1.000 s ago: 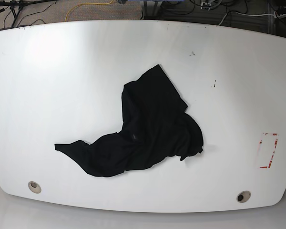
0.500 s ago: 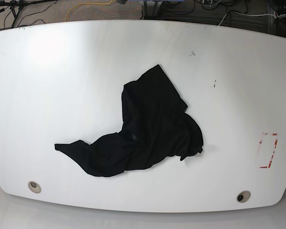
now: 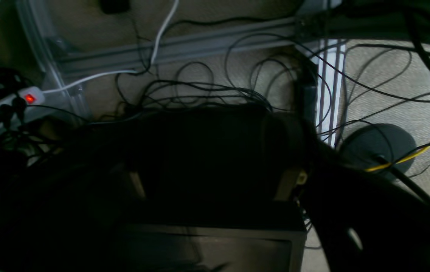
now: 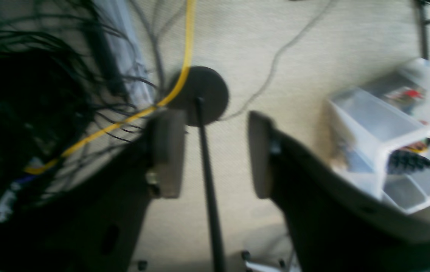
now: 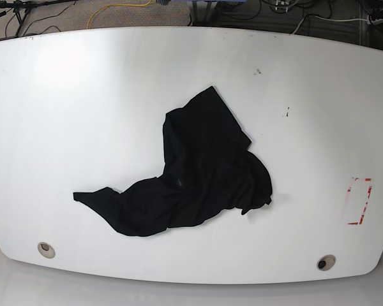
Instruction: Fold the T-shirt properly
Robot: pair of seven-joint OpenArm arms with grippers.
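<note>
Lying in a crumpled heap near the middle of the white tabletop [image 5: 64, 115], the black T-shirt [image 5: 198, 172] is not folded at all, so I think my job has not really begun. One long part trails off toward the left side, and the rest is bunched up, so I would have to spread it flat first. Neither of my arms shows over the tabletop. My right jaws [image 4: 209, 153] stand apart with nothing between them, pointing down at the floor, where a yellow cable [image 4: 184, 56] and a clear plastic bin [image 4: 392, 128] sit. My left wrist view is dark, but I can tell that those jaws stand part open; it also shows tangled black wires [image 3: 207, 87] and a power strip with a red light.
</note>
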